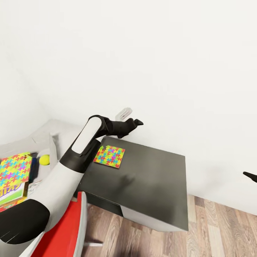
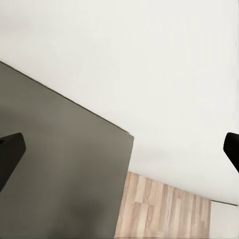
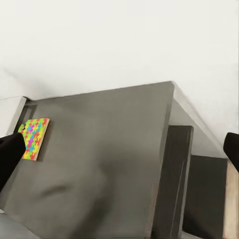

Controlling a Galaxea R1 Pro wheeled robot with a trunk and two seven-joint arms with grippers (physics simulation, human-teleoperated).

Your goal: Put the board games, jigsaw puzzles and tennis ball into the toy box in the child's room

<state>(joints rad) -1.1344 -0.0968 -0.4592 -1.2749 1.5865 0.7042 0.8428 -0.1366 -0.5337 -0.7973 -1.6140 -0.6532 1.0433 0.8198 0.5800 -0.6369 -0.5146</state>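
Head view: left pincer (image 1: 137, 123), spread wide, hovers beyond jigsaw puzzle (image 1: 109, 156) on table (image 1: 153, 182).

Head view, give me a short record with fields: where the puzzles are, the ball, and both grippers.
puzzle on desk: puzzle lying flat on the dark desk top
puzzle in bin: second puzzle inside the grey bin
ball: ball in the bin
left gripper: left gripper above the desk, open, empty
right gripper: right gripper open, empty
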